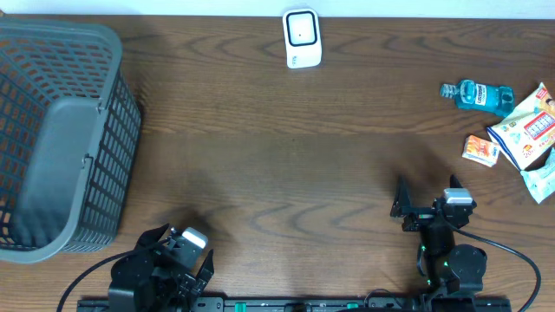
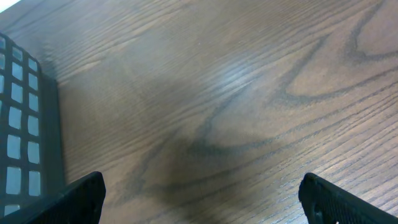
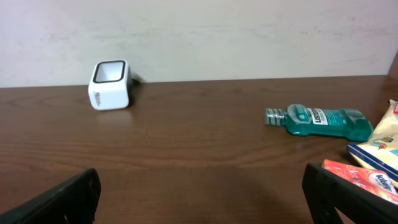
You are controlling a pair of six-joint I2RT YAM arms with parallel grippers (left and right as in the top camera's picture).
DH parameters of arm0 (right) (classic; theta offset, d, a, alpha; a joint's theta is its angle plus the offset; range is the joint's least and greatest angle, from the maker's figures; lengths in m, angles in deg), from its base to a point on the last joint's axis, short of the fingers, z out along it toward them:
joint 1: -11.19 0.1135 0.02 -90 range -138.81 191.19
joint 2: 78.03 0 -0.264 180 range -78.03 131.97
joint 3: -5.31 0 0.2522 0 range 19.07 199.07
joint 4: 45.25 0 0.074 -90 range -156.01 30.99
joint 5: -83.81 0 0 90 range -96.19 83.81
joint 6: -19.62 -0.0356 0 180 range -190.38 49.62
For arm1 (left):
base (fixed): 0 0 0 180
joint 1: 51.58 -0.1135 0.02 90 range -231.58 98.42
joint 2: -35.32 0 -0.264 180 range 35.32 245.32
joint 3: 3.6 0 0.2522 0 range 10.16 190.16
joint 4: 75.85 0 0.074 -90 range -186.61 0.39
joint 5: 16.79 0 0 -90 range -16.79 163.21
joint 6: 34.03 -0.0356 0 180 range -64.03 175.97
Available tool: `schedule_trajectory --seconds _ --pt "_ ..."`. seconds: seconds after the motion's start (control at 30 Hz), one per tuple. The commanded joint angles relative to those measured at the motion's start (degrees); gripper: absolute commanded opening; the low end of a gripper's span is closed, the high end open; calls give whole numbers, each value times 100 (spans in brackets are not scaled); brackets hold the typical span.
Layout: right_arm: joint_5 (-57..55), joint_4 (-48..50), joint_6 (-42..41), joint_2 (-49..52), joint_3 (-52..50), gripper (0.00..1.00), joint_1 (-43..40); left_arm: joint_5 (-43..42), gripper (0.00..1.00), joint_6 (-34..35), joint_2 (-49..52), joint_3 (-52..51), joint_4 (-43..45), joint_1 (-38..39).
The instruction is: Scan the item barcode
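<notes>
Lying flat at the far right of the dark wood worktop (image 1: pixel 286 147), teal plastic mouthwash bottle (image 1: pixel 481 95), long axis roughly left-right, cap pointing left toward the white box scanner (image 1: pixel 302 38). Probably rigid, smooth, a bit slippery and weighty if full; best pinched across the flat middle. Both left hand (image 1: pixel 178 253) and right hand (image 1: pixel 429 206) wide apart, holding nothing.

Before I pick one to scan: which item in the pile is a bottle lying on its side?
The teal mouthwash bottle, farthest back in the pile, its cap pointing toward the white scanner. The other items beside it are flat packets, not bottles.
</notes>
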Motion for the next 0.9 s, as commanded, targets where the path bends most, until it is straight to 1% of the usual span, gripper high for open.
schedule_trajectory --seconds 0.0,0.67,0.87 --pt "-46 -24 111 -42 -9 99 -57 76 99 -50 0 -15 -66 -24" --pt "-46 -24 114 -42 -9 99 -57 70 99 -48 0 -15 -66 -24" --pt "-46 -24 111 -42 -9 99 -57 -256 99 -35 -26 -37 -15 -20"
